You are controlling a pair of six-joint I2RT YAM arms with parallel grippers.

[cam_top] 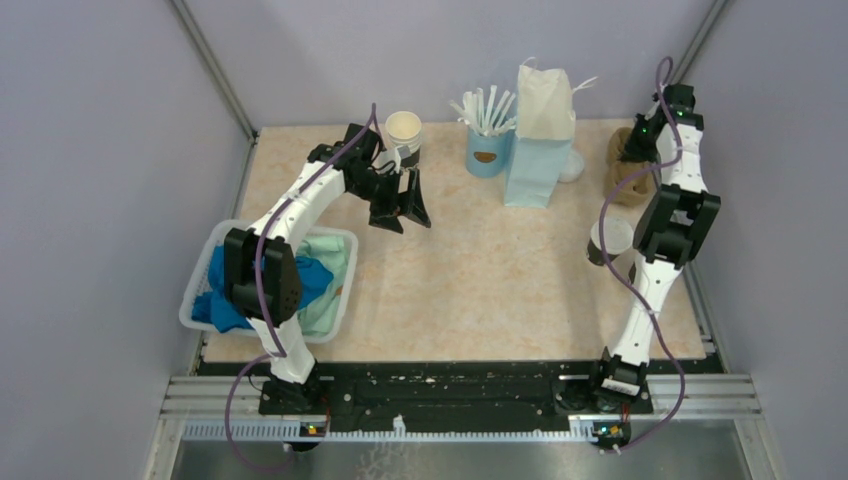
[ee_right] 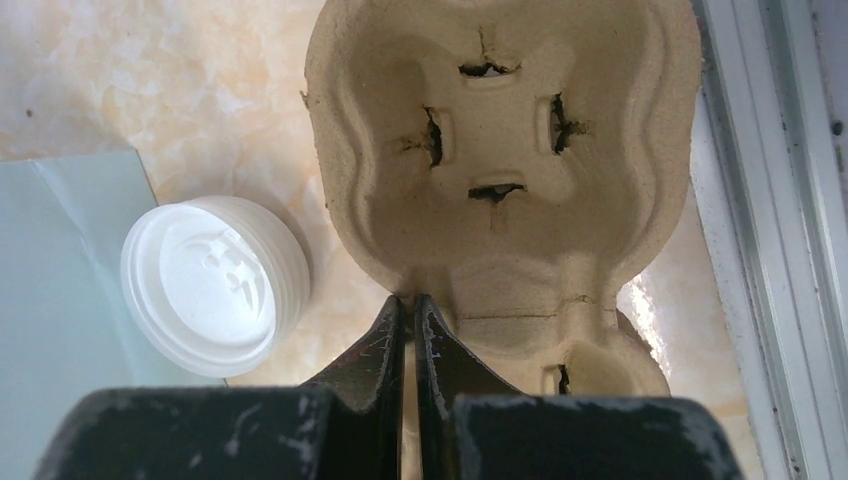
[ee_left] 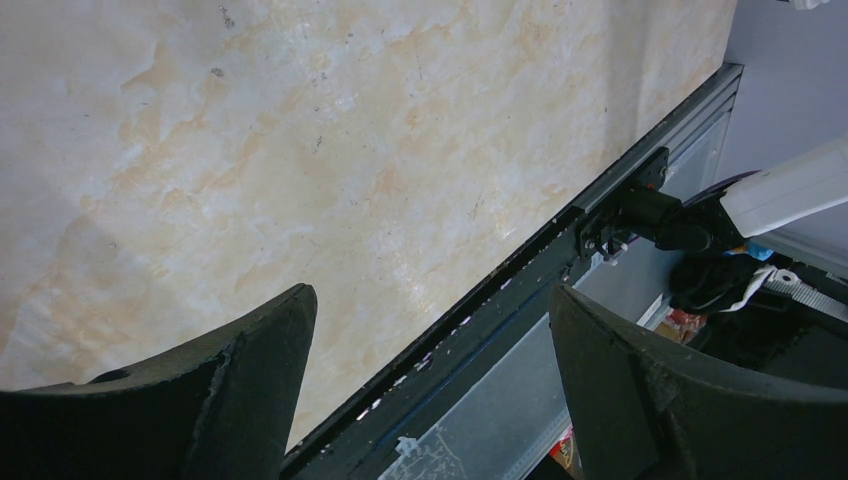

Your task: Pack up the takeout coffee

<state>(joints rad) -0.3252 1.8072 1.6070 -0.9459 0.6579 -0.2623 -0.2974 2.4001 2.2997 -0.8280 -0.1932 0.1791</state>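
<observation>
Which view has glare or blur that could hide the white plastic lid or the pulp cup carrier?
Right wrist: round white plastic lid bright, relief still readable; beige moulded pulp cup carrier sharp; glare patch on marbled tabletop beside it; right fingers dark. Left wrist: tabletop sharp, left fingers dark silhouettes. Top external: even light, no glare, small detail soft.

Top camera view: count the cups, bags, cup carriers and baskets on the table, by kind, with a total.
Paper cups: 2, the lidless cup and the takeout coffee
Light blue cup of sticks: 1
Paper bag: 1
Pulp cup carrier: 1
Basket: 1
Total: 6
</observation>
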